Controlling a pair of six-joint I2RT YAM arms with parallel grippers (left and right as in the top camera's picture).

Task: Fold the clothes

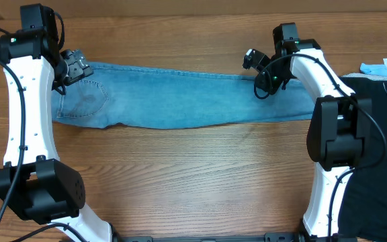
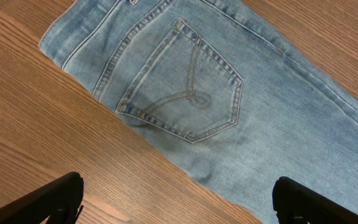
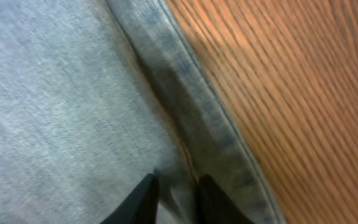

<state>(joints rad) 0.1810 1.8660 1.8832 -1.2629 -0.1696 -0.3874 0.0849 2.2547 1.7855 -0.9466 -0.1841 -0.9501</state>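
The jeans [image 1: 180, 101] lay flat in a long strip along the far side of the table [image 1: 200, 181], waistband to the left. The left gripper [image 2: 179, 190] hung wide open near the back pocket [image 2: 185, 81]. The right gripper [image 3: 176, 190] stood narrow at the leg's edge seam [image 3: 185, 106]; whether it pinched cloth could not be told.

Two arms, left arm [image 1: 24, 101] and right arm [image 1: 314, 67]: rounded white link shells, bulky black joint housings [image 1: 42, 191], small green lights on them. Black cables [image 1: 5, 195] loop loosely beside the links. Left end effector [image 1: 77, 66] and right end effector [image 1: 252, 58]: black bodies with dark, matte, tapering fingers [image 3: 143, 202].
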